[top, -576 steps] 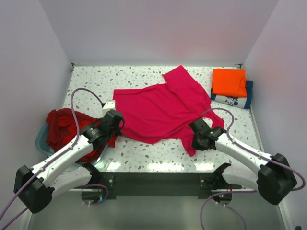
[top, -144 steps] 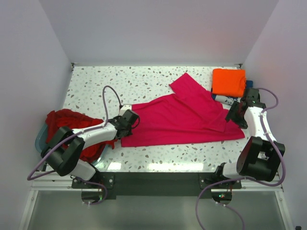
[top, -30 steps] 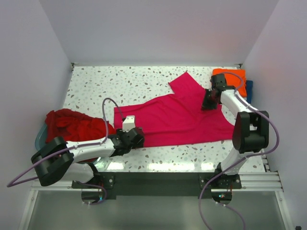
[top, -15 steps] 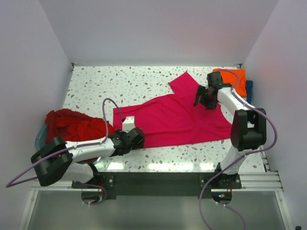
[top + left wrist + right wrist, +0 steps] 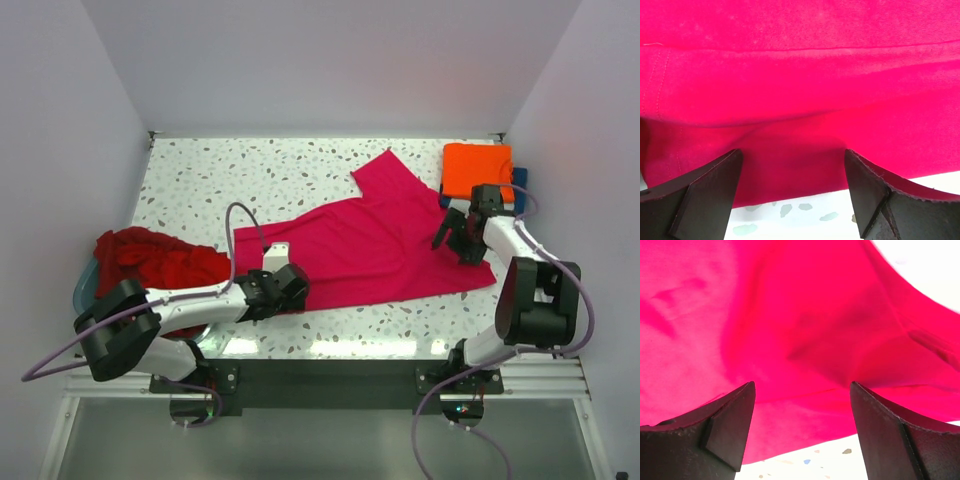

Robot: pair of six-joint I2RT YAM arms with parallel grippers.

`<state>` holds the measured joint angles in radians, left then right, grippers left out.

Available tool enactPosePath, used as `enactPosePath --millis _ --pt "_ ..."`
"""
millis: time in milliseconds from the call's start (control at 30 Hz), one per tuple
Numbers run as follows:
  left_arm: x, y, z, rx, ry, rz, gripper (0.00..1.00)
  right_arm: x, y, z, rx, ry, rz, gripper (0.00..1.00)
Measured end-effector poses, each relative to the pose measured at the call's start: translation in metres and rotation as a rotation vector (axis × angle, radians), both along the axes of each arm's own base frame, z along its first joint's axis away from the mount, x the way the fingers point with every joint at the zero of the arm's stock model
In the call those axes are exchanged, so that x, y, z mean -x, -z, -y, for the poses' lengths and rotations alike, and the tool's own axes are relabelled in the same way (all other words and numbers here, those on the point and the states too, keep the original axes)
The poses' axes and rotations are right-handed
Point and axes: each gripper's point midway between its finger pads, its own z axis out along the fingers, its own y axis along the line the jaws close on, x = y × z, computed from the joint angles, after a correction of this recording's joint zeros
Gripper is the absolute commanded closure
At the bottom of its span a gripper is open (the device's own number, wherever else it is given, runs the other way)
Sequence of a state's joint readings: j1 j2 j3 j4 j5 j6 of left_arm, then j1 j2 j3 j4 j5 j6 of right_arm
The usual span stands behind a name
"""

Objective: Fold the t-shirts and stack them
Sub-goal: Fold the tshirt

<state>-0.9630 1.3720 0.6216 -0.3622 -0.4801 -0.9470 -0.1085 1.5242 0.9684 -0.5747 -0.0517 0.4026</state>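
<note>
I have the magenta t-shirt lying spread across the middle of the desk, one sleeve pointing to the far side. My left claw is at the shirt's near left hem, spread wide with nothing between its fingers. My right claw hovers over the shirt's right end, also spread and empty. Just past that right end, the folded orange t-shirt lies on the navy one. Off the left end, the dark red t-shirts are heaped in the tub.

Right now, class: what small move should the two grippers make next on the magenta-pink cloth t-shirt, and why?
Probably lower and close the left gripper and right gripper on the edge of the magenta-pink cloth t-shirt: both wrist views show open jaws straddling that edge, gripping nothing, with the fold unfinished.
</note>
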Motion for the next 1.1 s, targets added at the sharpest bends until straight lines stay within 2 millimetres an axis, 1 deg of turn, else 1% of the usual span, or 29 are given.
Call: enactPosePath --millis 133,233,300,400,467,533,700,867,967,1100 --pt "-0.001 0.0 0.002 0.01 0.004 0.009 0.13 0.008 0.022 0.008 -0.033 0.034 -0.068 0.2" --pt "-0.001 -0.001 0.001 0.031 0.004 0.025 0.13 0.01 0.032 0.012 -0.055 0.053 -0.096 0.13" --pt "0.001 -0.001 0.0 0.051 0.006 0.037 0.13 0.01 0.032 0.015 -0.072 0.078 -0.094 0.11" --pt "0.002 -0.002 0.001 0.074 0.011 0.055 0.13 0.01 0.032 0.022 -0.099 0.126 -0.087 0.07" --pt "0.004 -0.002 0.001 0.087 0.017 0.064 0.13 0.014 0.031 0.028 -0.11 0.163 -0.076 0.02" --pt "0.006 -0.003 0.003 0.102 0.023 0.068 0.13 0.02 0.03 0.031 -0.111 0.193 -0.071 0.01" --pt "0.017 -0.004 0.009 0.131 0.05 0.072 0.13 0.047 0.031 0.039 -0.094 0.28 -0.079 0.01" --pt "0.029 -0.004 0.015 0.148 0.075 0.078 0.13 0.079 0.03 0.045 -0.078 0.378 -0.096 0.01" --pt "0.039 -0.004 0.021 0.149 0.099 0.079 0.13 0.096 0.024 0.049 -0.054 0.435 -0.096 0.01" --pt "0.054 -0.004 0.027 0.157 0.123 0.076 0.12 0.109 0.012 0.054 -0.024 0.489 -0.069 0.01"
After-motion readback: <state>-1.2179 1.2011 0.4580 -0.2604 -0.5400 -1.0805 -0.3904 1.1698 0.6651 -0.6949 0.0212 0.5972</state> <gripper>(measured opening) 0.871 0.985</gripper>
